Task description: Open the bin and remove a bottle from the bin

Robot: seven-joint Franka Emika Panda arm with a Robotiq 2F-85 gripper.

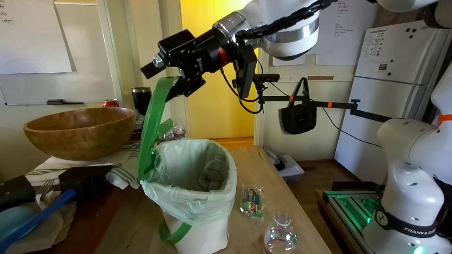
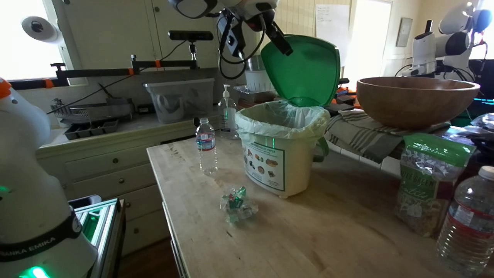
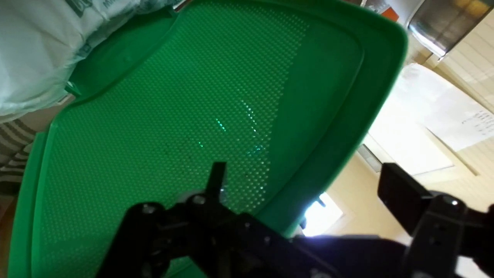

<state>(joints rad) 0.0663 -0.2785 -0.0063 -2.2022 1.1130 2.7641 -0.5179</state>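
The bin point(image 1: 203, 234) stands on the wooden table, also in an exterior view point(image 2: 303, 162), with a whitish bag liner over its rim. Its green lid point(image 1: 150, 130) stands upright, hinged back, in both exterior views point(image 2: 305, 69); its dotted underside fills much of the wrist view point(image 3: 185, 116). A clear bottle point(image 1: 213, 174) leans inside the bin; the bin wall hides it in an exterior view. My gripper point(image 1: 160, 82) is at the lid's top edge. Its fingers are wide apart in the wrist view point(image 3: 304, 170), one before the underside, one past the rim. Contact cannot be told.
Another clear bottle point(image 2: 206, 148) and a crumpled wrapper point(image 2: 236, 204) are on the table beside the bin. A wooden bowl point(image 1: 79, 135) sits on a striped towel behind the lid. A snack bag point(image 2: 420, 185) and a further bottle point(image 2: 469, 227) stand on the table's far side.
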